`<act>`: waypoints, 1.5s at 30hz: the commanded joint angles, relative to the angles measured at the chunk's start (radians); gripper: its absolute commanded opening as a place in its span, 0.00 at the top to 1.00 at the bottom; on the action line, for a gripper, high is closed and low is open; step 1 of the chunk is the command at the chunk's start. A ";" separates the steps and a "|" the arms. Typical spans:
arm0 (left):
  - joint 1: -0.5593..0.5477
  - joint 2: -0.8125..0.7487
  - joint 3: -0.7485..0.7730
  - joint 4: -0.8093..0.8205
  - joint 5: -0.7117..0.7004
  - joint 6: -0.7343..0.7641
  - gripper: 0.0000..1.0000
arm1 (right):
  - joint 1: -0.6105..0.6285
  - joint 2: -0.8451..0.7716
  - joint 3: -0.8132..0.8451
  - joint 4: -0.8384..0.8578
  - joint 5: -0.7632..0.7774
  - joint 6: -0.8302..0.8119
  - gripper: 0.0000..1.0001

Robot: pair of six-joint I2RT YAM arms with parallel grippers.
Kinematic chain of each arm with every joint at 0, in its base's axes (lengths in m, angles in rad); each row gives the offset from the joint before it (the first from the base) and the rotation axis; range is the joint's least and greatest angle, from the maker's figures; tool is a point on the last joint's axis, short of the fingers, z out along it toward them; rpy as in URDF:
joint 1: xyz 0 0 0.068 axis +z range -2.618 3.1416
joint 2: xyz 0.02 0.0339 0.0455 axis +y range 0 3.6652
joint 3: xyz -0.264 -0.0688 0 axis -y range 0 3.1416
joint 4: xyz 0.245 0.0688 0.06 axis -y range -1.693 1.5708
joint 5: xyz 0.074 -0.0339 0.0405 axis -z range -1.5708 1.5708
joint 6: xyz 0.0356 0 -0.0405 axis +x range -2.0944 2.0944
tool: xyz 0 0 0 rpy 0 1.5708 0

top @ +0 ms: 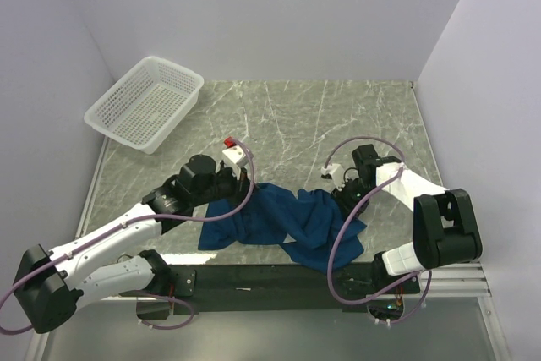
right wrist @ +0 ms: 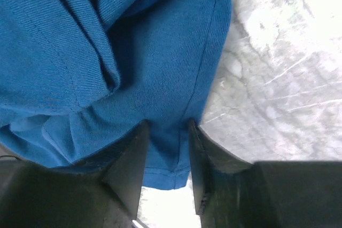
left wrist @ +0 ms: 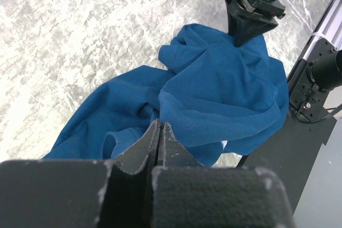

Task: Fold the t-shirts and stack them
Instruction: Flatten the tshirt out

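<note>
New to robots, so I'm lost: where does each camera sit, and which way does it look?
Top external: above and behind the arms, looking down at the marble table, white mesh basket and blue t-shirt; both arms show.
Left wrist: on the left arm, looking past its shut jaws across the t-shirt at the right arm.
Right wrist: on the right arm, looking down between its parted jaws at t-shirt and table.
Shared: every view shows the t-shirt.

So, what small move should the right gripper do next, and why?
Probably close the right gripper on the shirt: its jaws stand apart with a hemmed edge between them, not yet pinched. The left gripper is shut and seems to pinch the other side, so both could then spread the crumpled cloth.
</note>
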 commanded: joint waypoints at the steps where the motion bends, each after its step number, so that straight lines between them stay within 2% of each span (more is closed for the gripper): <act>1: 0.004 -0.034 -0.003 0.021 0.001 -0.018 0.99 | -0.007 0.006 0.013 0.040 0.013 0.013 0.64; 2: 0.004 -0.037 0.000 0.019 -0.001 -0.018 0.99 | -0.007 -0.003 0.015 0.038 0.012 0.013 0.70; 3: 0.004 -0.039 0.002 0.017 -0.004 -0.018 0.99 | -0.010 -0.017 0.016 0.034 0.013 0.012 0.81; 7: 0.006 -0.065 0.016 0.001 -0.018 -0.019 0.99 | -0.022 -0.145 0.036 0.029 0.059 0.018 0.97; 8: 0.006 -0.071 0.017 -0.001 -0.021 -0.019 0.99 | -0.024 -0.170 0.042 0.028 0.073 0.019 0.98; 14: 0.006 -0.128 0.072 -0.039 -0.090 0.001 0.99 | -0.044 -0.316 0.124 0.011 0.173 0.016 1.00; 18: 0.004 -0.152 0.114 -0.055 -0.154 0.024 0.99 | -0.056 -0.333 0.170 0.018 0.219 0.015 1.00; 29: 0.022 -0.169 0.212 -0.055 -0.420 0.078 0.99 | -0.150 -0.327 0.295 0.184 0.349 0.067 1.00; 38: 0.050 -0.158 0.169 -0.004 -0.481 0.039 0.99 | -0.171 -0.333 0.297 0.252 0.363 0.056 1.00; 45: 0.165 -0.083 0.120 -0.010 -0.478 -0.062 1.00 | -0.212 -0.252 0.291 0.278 0.385 0.061 1.00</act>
